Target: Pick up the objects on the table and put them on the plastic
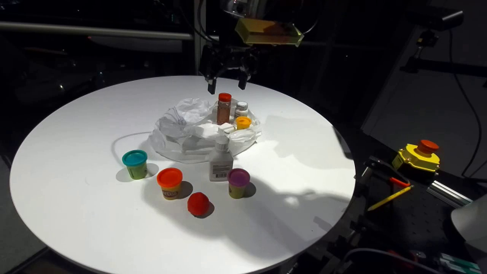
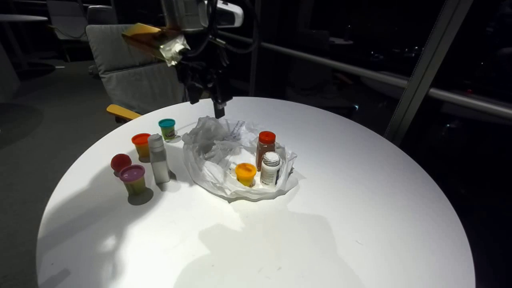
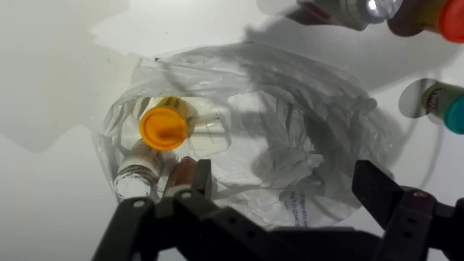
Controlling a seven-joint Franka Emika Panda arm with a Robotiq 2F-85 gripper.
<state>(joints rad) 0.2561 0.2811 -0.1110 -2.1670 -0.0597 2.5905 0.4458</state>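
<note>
Distinct only in the wrist view: a transparent case (image 3: 208, 136) beside the amber-lidded tub (image 3: 164, 127) inside the plastic bag (image 3: 217, 76), below the wide-spread gripper (image 3: 281, 177). Seen only in exterior views: a red ball (image 1: 198, 204) and purple-lidded tub (image 1: 237, 184) on the surface (image 1: 76, 213). Between that tub and the bag, a white bottle (image 2: 160, 164), partly covering the red-lidded tub (image 2: 141, 145) in an exterior view. Also bagged, a white-topped bottle (image 2: 270, 172) and red-capped jar (image 1: 223, 110), the latter mostly behind a finger (image 3: 203, 177) in the wrist view. Cut off there: white bottle, red-lidded tub, teal-lidded tub (image 3: 446, 107).
</note>
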